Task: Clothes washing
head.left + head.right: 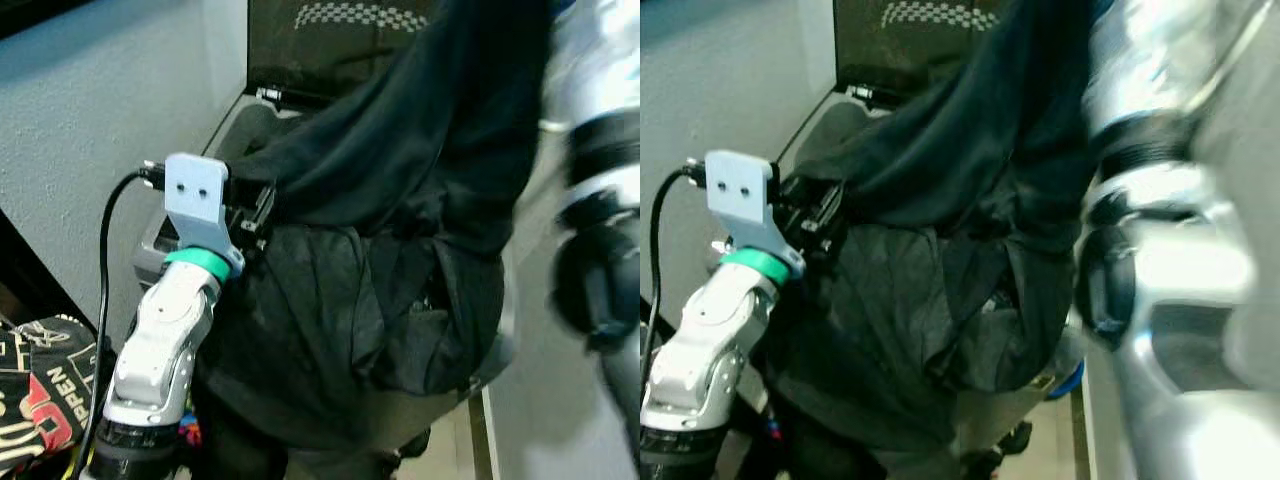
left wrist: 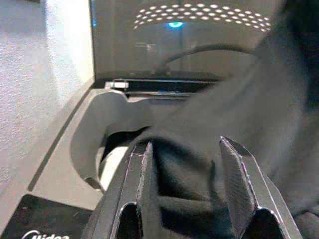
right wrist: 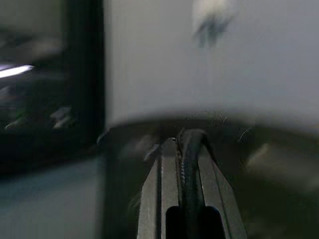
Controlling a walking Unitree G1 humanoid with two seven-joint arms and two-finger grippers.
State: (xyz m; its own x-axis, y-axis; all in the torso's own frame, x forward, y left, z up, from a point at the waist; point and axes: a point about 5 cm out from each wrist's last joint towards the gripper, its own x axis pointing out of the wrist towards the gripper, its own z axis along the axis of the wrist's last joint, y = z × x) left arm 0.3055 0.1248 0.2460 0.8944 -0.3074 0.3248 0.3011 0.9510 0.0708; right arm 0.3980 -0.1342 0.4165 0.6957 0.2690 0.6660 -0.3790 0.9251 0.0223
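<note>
Black garment [image 1: 400,200] draped over washer rim [image 2: 94,114]

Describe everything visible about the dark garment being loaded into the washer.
The dark garment is black, soft, matte fabric, bunched and heavily wrinkled. It hangs in front of the robot over the open top-loading washer, draping from upper right down to a loose, sagging lower bulk. The left claw has its fingers spread with cloth between them; the right claw is shut on a thin fold of it.
</note>
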